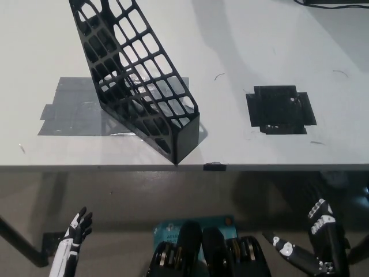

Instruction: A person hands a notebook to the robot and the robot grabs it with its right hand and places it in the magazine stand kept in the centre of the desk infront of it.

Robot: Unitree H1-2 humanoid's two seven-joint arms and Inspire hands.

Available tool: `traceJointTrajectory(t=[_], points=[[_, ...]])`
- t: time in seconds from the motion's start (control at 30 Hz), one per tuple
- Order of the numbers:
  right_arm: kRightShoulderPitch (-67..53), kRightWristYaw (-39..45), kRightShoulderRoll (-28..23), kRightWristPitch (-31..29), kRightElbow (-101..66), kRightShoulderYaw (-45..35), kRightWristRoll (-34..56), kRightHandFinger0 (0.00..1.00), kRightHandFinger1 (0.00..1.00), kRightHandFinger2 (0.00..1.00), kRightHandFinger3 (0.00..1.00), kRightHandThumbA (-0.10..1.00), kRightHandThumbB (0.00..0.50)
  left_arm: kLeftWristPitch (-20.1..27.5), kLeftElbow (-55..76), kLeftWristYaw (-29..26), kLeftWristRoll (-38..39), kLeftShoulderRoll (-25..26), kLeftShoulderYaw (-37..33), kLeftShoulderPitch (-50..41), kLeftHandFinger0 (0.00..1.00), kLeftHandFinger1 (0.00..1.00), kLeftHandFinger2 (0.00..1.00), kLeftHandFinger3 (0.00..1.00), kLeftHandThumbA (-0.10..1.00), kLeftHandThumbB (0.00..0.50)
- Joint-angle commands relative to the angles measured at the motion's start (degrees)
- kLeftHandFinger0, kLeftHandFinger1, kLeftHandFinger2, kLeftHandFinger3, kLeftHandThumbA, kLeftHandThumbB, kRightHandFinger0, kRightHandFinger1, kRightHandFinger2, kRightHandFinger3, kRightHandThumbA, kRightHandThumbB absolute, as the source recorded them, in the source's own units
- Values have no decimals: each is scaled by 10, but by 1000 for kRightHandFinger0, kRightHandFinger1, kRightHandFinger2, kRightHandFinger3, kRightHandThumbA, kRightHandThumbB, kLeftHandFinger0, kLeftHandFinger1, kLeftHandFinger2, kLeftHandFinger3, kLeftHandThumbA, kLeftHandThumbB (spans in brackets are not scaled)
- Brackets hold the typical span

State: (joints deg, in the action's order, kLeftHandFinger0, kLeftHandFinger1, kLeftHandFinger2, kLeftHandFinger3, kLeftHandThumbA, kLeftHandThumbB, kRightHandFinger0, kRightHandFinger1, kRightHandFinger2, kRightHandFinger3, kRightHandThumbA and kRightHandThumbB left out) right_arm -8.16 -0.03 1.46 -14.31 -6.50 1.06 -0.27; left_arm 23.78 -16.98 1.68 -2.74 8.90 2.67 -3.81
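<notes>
Meanwhile, empty magazine stand [138, 81] stands on desk [271, 40].

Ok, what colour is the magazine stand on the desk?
Black, with an open lattice of holes; the magazine stand shows clearly in the head view.

We see a pale grey bench [277, 46] filling the upper part of the head view, its front edge running straight across the picture. On it stands a black lattice magazine stand [138, 81], upright, its low front corner reaching almost to the bench's front edge. The stand rests on a patch of grey tape [66, 109] stuck flat to the bench (the patch spreads out to the stand's left). Well apart to the right lies a square patch of black tape [280, 109], also flat on the surface. A small dark tab [214, 167] sits at the front edge.
</notes>
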Motion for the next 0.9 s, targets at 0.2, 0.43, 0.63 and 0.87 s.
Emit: traceJointTrajectory(t=[0.2,0.43,0.63,0.87], points=[[54,-13,3,22,-99,-14,-4,1000,1000,1000,1000,1000,169,32,0,7,17,10,3,3,1000,1000,1000,1000,1000,500],[107,-13,-1,82,-113,-24,10,1000,1000,1000,1000,999,170,32,-2,7,17,10,3,2,1000,1000,1000,1000,1000,500],[147,-19,4,124,-110,-37,24,1000,1000,1000,1000,1000,180,32,-7,4,15,11,4,10,1000,1000,1000,1000,1000,500],[193,-26,6,151,-109,-47,24,1000,1000,1000,1000,1000,206,32,-7,6,13,14,2,12,1000,1000,1000,1000,1000,500]])
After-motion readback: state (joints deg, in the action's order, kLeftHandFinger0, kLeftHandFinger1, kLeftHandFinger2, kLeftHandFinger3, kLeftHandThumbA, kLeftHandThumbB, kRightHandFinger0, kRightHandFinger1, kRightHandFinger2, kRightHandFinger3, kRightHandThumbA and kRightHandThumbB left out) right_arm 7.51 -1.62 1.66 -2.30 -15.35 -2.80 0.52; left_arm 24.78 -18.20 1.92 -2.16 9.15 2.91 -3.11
